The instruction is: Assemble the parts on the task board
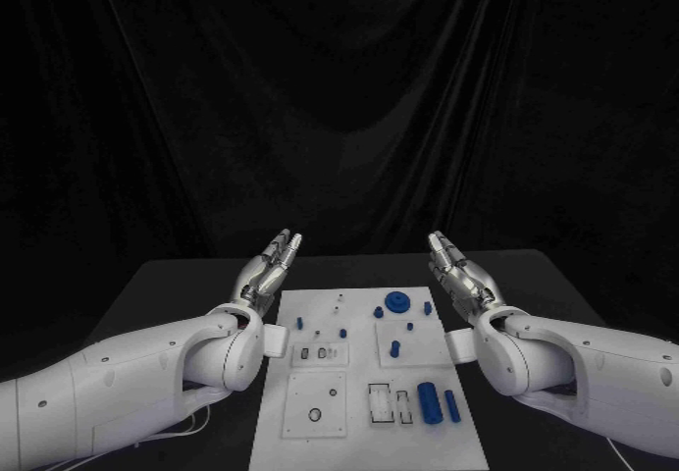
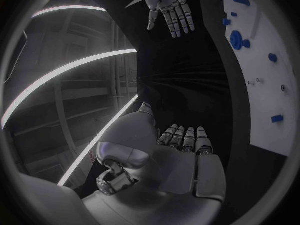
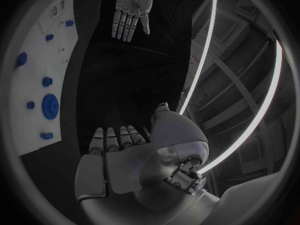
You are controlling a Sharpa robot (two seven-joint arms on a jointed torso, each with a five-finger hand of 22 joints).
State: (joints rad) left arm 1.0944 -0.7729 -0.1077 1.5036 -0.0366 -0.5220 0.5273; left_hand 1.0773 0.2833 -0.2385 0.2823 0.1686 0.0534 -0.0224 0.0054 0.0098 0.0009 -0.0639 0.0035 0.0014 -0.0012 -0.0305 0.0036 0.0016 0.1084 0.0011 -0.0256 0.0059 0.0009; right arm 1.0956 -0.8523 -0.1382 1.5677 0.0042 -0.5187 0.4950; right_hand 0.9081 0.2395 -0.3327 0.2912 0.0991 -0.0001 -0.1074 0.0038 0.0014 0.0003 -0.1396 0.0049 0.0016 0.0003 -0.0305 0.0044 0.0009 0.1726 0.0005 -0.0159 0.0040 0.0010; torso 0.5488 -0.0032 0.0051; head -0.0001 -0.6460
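Table carries the white task board at its middle, and the blue parts lie scattered on it, untouched. Left hand and right hand hover at the board's far corners, fingers straight, holding nothing. Pick one part, I judge, and lower the nearer hand squarely over it, thumb opened first.

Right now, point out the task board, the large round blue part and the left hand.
task board (image 1: 314, 446): head view, bare white near its front left corner.
large round blue part (image 1: 397, 301): head view, middle of its top face.
left hand (image 1: 269, 265): head view, middle of the hand, fingers apart.
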